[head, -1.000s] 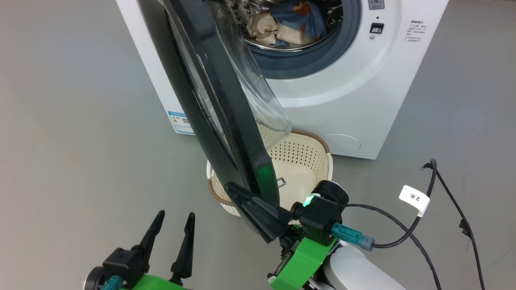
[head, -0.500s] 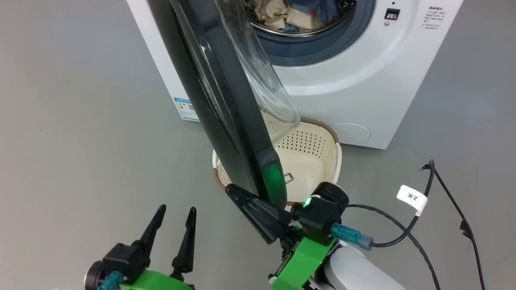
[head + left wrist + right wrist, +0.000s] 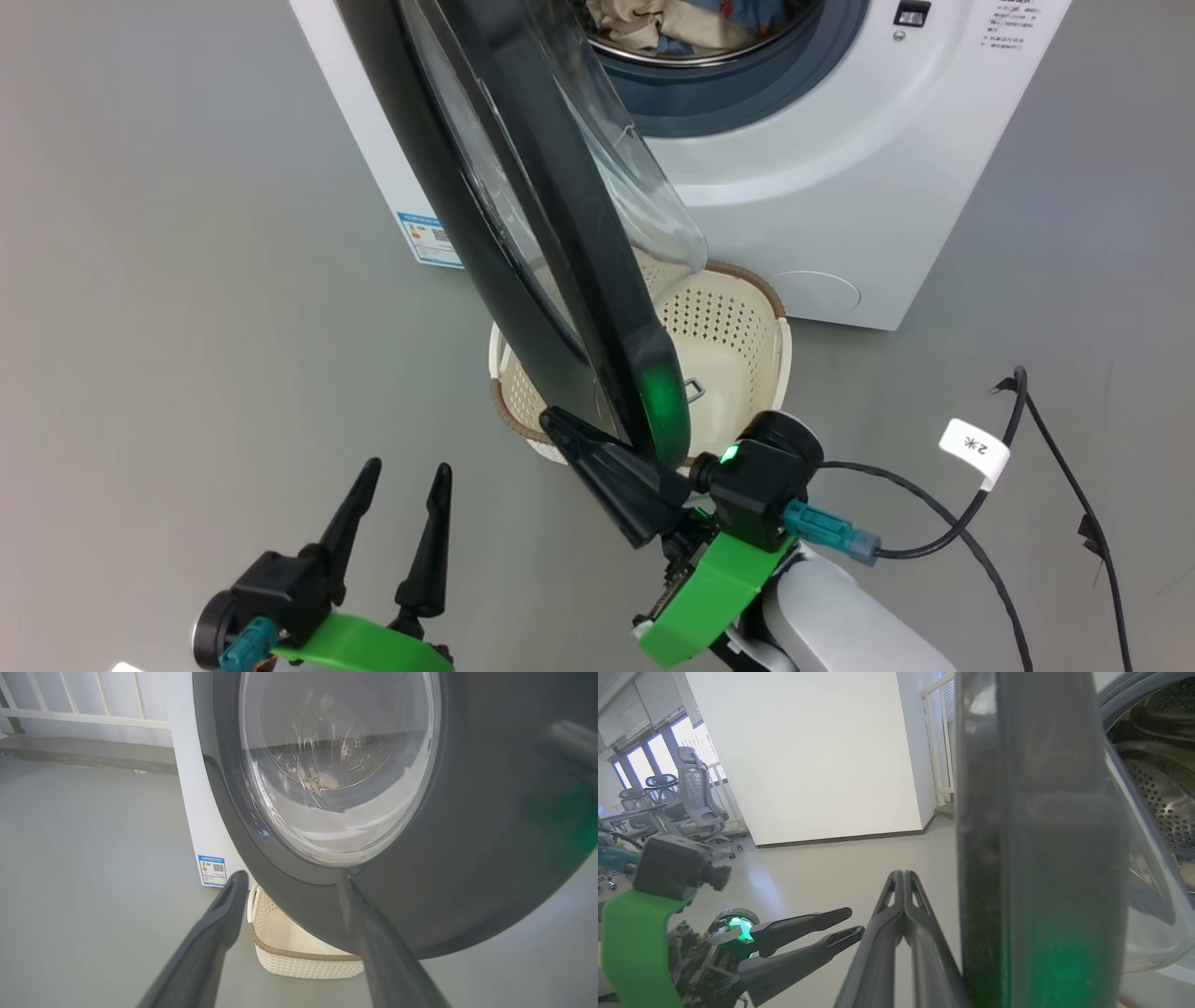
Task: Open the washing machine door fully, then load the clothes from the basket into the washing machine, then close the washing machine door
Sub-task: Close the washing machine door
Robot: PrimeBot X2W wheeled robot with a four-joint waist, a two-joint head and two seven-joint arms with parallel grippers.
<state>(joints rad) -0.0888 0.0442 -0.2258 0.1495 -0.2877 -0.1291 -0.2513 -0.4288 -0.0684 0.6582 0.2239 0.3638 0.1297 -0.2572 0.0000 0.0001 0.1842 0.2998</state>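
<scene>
Saw the washing machine point(image 3: 840, 187) at 1 o'clock in the head view. Found the washing machine door point(image 3: 560, 233) swung out, standing edge-on from 12 o'clock down to the middle. Spotted the clothes point(image 3: 663, 19) inside the drum point(image 3: 1157, 798) at 12 o'clock, blue and cream, all bunched up. Found the basket point(image 3: 747, 327) on the floor point(image 3: 187, 327) in the middle, just in front of the machine and partly under the door, with a bare bottom showing.

Judged the opening and the loading done, with only the closing left.

Saw the right gripper point(image 3: 565, 429) at 6 o'clock, fingers point(image 3: 882, 933) pressed together, pinching nothing. Found it right at the outer side of the door's low rim; could not tell touching from just beside. Saw the left gripper point(image 3: 407, 467) at 7 o'clock, spread wide, holding nothing, well apart from the door. Guessed a push on the door toward the machine as the bit left to do.
</scene>
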